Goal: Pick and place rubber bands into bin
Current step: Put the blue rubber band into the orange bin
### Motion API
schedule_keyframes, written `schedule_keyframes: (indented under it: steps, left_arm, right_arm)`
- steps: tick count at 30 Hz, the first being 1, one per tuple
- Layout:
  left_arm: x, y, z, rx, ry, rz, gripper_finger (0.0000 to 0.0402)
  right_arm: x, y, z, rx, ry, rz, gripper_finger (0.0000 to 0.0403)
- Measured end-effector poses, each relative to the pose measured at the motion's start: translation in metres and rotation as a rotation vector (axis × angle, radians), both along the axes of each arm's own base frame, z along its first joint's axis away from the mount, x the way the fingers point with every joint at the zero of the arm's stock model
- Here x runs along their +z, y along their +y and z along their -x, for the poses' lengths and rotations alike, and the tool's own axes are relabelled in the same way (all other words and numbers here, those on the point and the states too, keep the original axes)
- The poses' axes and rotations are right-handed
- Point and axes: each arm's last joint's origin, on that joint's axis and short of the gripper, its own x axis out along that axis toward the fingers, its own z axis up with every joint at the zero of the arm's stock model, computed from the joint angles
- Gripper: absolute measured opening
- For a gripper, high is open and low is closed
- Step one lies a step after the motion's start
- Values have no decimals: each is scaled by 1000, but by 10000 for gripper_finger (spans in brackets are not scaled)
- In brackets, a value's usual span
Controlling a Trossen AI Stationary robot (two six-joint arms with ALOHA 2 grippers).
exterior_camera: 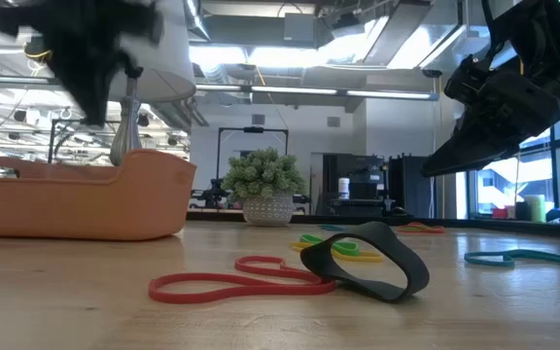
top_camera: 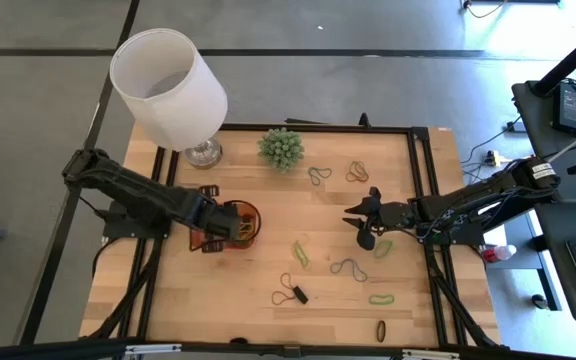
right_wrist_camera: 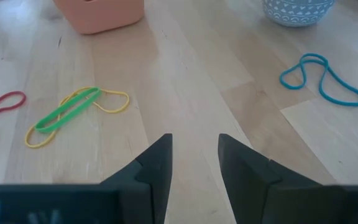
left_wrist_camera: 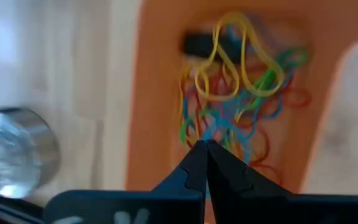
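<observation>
Nearest the front edge of the pale wooden tabletop point(top_camera: 268, 270) lie a wide black rubber loop point(exterior_camera: 372, 259) and a thin red band point(exterior_camera: 233, 280). Further in, thin rubber bands point(top_camera: 348, 268) in green, yellow and blue-grey are scattered over the right half. The right claw point(top_camera: 364, 222) hovers among them, fingers apart and empty. The left claw point(top_camera: 230, 223) hangs over the small orange plastic bin point(exterior_camera: 76, 199), fingers together, above a tangle of coloured bands inside point(left_wrist_camera: 238, 93). Beyond stand a spiky green ball plant point(top_camera: 281, 148) and a white lampshade point(top_camera: 168, 85).
</observation>
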Motion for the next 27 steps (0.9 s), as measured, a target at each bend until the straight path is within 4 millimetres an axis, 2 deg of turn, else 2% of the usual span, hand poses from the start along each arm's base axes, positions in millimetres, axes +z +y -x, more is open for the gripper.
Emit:
schedule_keyframes:
  steps: [3, 8, 13, 21, 27]
  left_arm:
    - [-27, 8, 5, 11, 44, 41, 1]
    - [-67, 16, 9, 44, 6, 131, 2]
    - [-90, 23, 21, 155, 25, 158, 5]
    - [-86, 22, 19, 168, 22, 182, 60]
    - [-62, 21, 10, 165, 15, 135, 101]
  right_arm:
    - [0, 0, 0, 0, 0, 0, 133]
    - [0, 0, 0, -1, 0, -2, 133]
    - [0, 0, 0, -2, -1, -4, 133]
    - [0, 0, 0, -1, -1, -5, 133]
    - [0, 0, 0, -1, -1, -5, 133]
